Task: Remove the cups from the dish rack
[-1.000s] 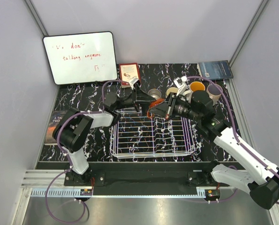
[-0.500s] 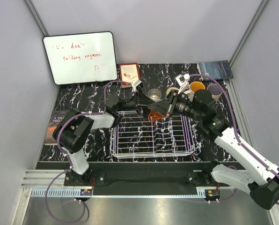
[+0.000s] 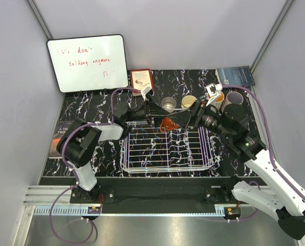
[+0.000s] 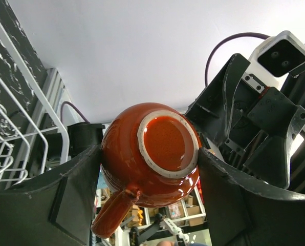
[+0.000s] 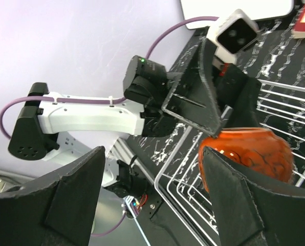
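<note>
Black marble-patterned tabletop (image 3: 83,110) is seen from above, with a white wire dish rack (image 3: 165,168) at its centre. A squat reddish-brown ceramic cup with a handle (image 4: 152,154) is clamped by the left gripper (image 4: 150,171) above the rack's far edge. The right gripper (image 5: 152,177) is spread wide and empty, just right of it. The cup is best carried clear of the wires and lowered upright beside the other cups (image 3: 189,101) on the far right.
</note>
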{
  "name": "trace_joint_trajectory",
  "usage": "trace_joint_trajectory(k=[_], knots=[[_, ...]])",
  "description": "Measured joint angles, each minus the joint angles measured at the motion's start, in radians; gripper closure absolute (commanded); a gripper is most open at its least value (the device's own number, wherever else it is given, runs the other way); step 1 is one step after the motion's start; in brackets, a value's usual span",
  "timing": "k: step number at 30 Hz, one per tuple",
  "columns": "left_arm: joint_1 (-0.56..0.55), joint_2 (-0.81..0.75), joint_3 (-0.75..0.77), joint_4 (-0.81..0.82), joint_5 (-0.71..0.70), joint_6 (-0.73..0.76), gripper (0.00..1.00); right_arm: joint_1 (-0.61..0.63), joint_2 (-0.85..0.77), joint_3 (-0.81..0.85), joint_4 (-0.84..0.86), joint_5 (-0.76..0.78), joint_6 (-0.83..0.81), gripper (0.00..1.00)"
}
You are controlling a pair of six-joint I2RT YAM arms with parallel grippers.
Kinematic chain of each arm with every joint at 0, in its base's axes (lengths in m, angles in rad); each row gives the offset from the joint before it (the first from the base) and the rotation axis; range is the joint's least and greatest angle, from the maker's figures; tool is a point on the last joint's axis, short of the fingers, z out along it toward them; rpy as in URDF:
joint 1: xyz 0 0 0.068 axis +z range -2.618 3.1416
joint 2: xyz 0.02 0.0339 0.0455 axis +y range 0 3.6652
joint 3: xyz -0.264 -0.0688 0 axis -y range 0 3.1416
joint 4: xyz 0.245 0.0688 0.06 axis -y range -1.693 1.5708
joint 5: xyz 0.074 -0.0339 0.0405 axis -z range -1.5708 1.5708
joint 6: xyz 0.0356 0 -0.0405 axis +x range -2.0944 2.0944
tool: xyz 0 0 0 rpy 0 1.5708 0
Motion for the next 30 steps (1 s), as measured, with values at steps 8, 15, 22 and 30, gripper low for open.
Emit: trace_joint_trajectory(k=[8, 15, 22, 30], knots=[[0.005, 0.000, -0.036, -0.042, 0.011, 0.166, 1.00, 0.000, -0.069, 0.000, -0.105, 0.119, -0.030, 0.17], [-0.009, -0.002, -0.034, -0.356, -0.016, 0.439, 1.00, 0.000, -0.079, 0.000, -0.155, 0.159, -0.042, 0.19], [-0.060, -0.002, 0.074, -0.841, -0.137, 0.780, 1.00, 0.000, -0.081, 0.000, -0.181, 0.168, -0.050, 0.19], [-0.073, -0.020, 0.093, -0.919, -0.169, 0.859, 1.00, 0.000, -0.081, 0.000, -0.194, 0.168, -0.056, 0.20]])
